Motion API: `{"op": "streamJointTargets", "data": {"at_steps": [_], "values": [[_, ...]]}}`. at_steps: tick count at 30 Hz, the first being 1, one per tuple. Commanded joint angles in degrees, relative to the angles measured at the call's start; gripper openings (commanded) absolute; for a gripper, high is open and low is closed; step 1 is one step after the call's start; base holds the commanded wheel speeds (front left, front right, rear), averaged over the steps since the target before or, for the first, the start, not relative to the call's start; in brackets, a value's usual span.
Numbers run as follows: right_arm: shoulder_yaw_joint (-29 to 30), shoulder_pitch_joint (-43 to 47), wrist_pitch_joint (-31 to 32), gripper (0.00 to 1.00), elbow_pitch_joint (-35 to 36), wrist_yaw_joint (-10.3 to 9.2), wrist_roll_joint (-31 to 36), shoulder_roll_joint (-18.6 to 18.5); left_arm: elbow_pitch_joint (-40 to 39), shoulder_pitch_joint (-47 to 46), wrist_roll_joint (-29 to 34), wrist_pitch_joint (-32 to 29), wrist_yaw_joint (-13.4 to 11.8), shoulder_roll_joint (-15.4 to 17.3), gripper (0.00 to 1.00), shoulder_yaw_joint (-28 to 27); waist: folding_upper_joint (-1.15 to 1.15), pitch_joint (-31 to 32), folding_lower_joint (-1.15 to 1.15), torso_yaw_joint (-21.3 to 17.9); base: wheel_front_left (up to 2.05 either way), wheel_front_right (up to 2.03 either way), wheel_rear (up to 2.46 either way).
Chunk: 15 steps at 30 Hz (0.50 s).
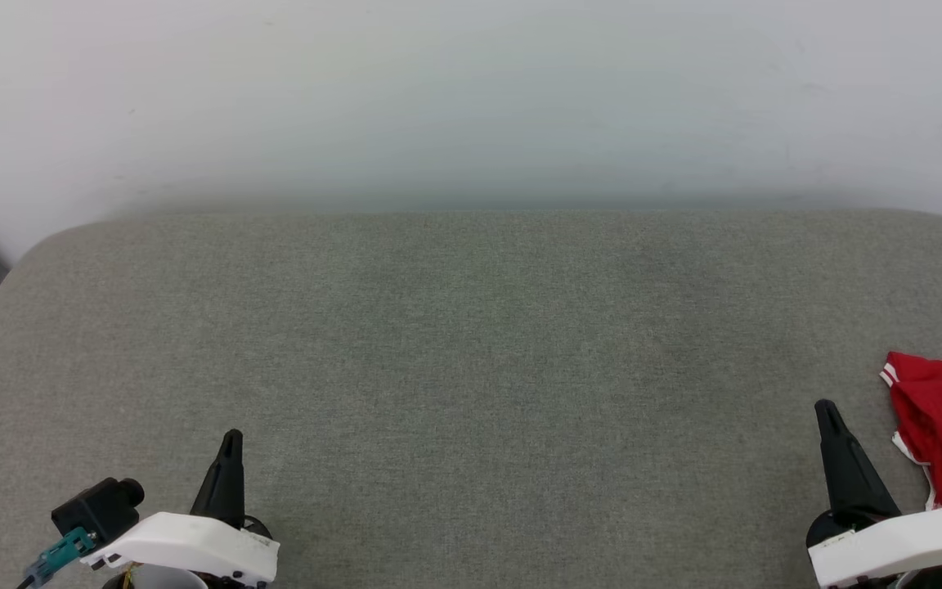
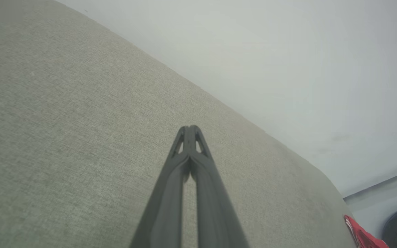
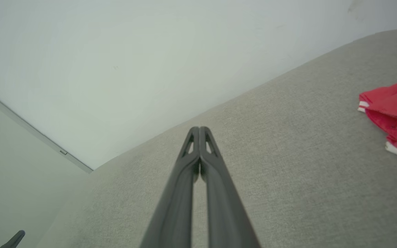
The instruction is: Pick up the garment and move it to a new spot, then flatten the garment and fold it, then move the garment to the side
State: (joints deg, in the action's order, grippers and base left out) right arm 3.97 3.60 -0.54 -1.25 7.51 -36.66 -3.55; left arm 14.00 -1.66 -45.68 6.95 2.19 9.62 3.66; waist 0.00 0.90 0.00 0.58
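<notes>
**A:** What lies in front of the robot?

**B:** A wide grey woven-fabric surface [image 1: 471,343] with rounded far corners. It is set against a plain pale wall [image 1: 471,98].

**A:** Where is the garment?

**B:** The red jersey-fabric garment [image 1: 941,425], with white and red-and-white striped trim, lies crumpled at the right edge of the surface. The border of the head view cuts part of it off.

**A:** And the left arm?

**B:** The left gripper [image 1: 231,442] has two long dark fingers on a white wrist. It sits at the lower left, pointing away from the robot over bare fabric, well apart from the garment. Its own wrist view shows the fingertips pressed together with nothing between them.

**A:** The right arm?

**B:** The right gripper [image 1: 825,409] is at the lower right, near the garment's left edge but not touching it. Its fingers also meet at the tips and hold nothing. In the right wrist view the red cloth lies off to the right of them, on the grey fabric.
</notes>
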Motion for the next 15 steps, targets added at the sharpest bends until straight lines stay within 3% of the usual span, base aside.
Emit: {"op": "streamJointTargets", "data": {"at_steps": [1, 15], "values": [[-0.03, -1.67, 0.06, 0.00, 0.19, 0.00, -2.10, -0.49, -0.74, -1.82, -1.62, -0.39, 0.41, -0.05, 0.00, -0.64, 0.00, -0.01, 0.00, 0.00, 0.00, 0.00, 0.00], [0.02, -3.38, 1.09, 0.00, -2.32, -0.01, -13.06, -0.65, -0.62, -2.47, -10.50, -2.97, 1.41, -1.36, 0.00, -2.56, 0.00, -0.16, 0.00, -0.08, 0.00, 0.00, 0.00]]}}
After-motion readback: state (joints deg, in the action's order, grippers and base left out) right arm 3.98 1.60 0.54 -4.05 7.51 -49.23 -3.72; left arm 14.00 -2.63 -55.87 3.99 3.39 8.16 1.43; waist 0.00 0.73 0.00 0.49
